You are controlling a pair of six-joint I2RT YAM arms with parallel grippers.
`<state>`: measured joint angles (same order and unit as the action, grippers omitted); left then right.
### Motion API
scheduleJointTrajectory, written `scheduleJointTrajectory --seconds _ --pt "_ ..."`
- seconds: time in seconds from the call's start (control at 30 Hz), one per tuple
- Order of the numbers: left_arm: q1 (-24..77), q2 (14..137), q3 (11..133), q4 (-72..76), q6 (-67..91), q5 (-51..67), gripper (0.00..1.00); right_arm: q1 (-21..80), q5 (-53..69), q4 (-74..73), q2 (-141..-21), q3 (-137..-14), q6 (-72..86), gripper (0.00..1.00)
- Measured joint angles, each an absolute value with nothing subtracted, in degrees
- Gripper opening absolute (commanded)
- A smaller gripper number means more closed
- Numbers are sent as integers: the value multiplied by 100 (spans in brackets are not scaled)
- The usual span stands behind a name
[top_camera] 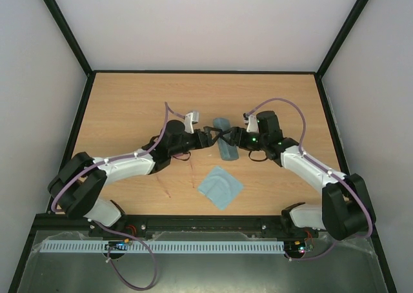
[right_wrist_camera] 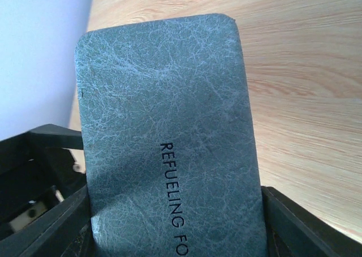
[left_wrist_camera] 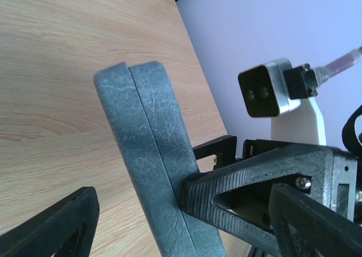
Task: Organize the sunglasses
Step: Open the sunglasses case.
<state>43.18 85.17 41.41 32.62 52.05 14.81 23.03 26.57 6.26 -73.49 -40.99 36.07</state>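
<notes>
A grey-blue case (top_camera: 222,126) sits between the two grippers at the table's middle, closed along its seam (left_wrist_camera: 148,155). My right gripper (top_camera: 232,140) is shut on the case (right_wrist_camera: 169,132), one finger against each long side. My left gripper (top_camera: 210,137) stands open around the case's edge (left_wrist_camera: 164,172). Its left finger (left_wrist_camera: 56,223) is clear of the case. The ribbed finger (left_wrist_camera: 237,192) pressing the case belongs to the right gripper. The sunglasses are hidden from every view.
A light blue square cloth (top_camera: 220,186) lies flat on the wooden table (top_camera: 129,112) in front of the case. Black frame rails and grey walls border the table on all sides.
</notes>
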Motion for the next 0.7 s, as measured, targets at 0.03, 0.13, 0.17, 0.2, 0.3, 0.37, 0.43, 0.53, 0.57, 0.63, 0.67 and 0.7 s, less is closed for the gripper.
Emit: scheduleJointTrajectory --seconds 0.03,0.13,0.17,0.2,0.3,0.37,0.43,0.53,0.57,0.63,0.67,0.7 --pt "4342 8517 4141 3273 5221 1479 81 2294 2775 720 -7347 -4069 3680 50" --pt "4449 8503 4093 3363 5225 1378 78 2204 3103 996 -7321 -3972 3929 48" --pt "4491 8477 4047 3389 5221 1330 77 2150 3223 1111 -7303 -3922 4023 48" --pt "4525 8442 3999 3398 5223 1295 77 2086 3336 1236 -7290 -3868 4125 48" --pt "4589 8337 3865 3402 5238 1210 76 1927 3583 1511 -7242 -3728 4405 48" --pt "4633 8259 3780 3417 5238 1138 76 1837 3704 1658 -7207 -3667 4560 47" --pt "4674 8173 3739 3400 5231 1041 76 1778 3793 1782 -7177 -3636 4694 48" --pt "4711 8145 3741 3409 5205 941 76 1734 3876 1883 -7150 -3632 4807 47" --pt "4722 8145 3741 3406 5199 915 76 1730 3898 1909 -7146 -3632 4829 47" --pt "4746 8149 3745 3400 5181 862 76 1730 3929 1944 -7144 -3632 4869 47" --pt "4762 8154 3754 3395 5175 840 76 1730 3933 1949 -7144 -3632 4875 46" --pt "4781 8167 3767 3391 5164 821 76 1730 3938 1949 -7144 -3632 4875 46"
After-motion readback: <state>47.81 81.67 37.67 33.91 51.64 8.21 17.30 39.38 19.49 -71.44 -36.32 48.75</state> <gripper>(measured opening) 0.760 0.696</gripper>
